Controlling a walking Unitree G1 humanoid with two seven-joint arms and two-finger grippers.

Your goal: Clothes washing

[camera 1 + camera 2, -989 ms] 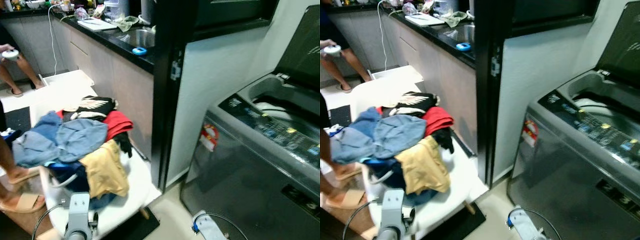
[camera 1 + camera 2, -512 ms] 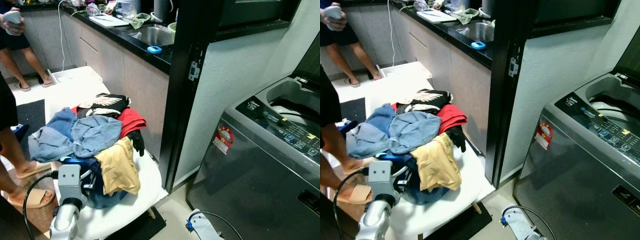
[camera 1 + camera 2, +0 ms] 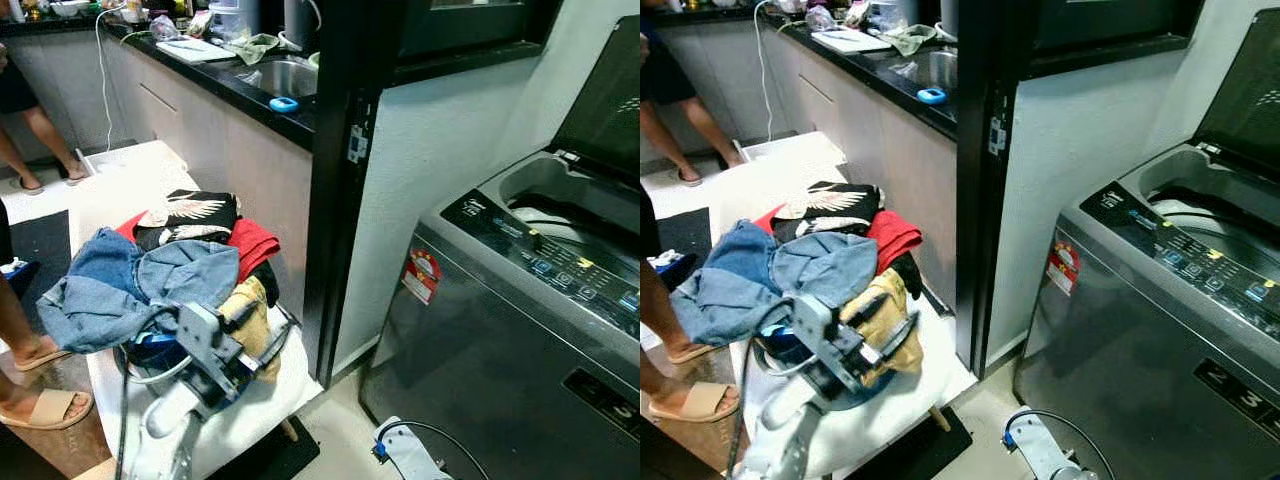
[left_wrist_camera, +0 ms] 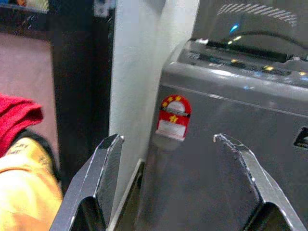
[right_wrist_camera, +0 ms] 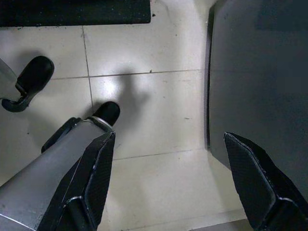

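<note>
Kitchen floor tiles carry a white chair (image 3: 255, 400) heaped with clothes (image 3: 170, 275). Just right, past a black pillar (image 3: 335, 180), stands the open washing machine (image 3: 520, 300). Left gripper (image 3: 250, 335) spreads wide over the pile's near edge, holding nothing; right gripper (image 5: 168, 183) hangs wide above the floor.

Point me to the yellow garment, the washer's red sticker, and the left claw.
yellow garment (image 3: 252, 312), left eye view, on its upper fold beside the claw.
red sticker (image 3: 421, 272), left eye view, middle of the label on the washer's front.
left claw (image 4: 166, 166), left wrist view, midway between its open fingertips.
</note>
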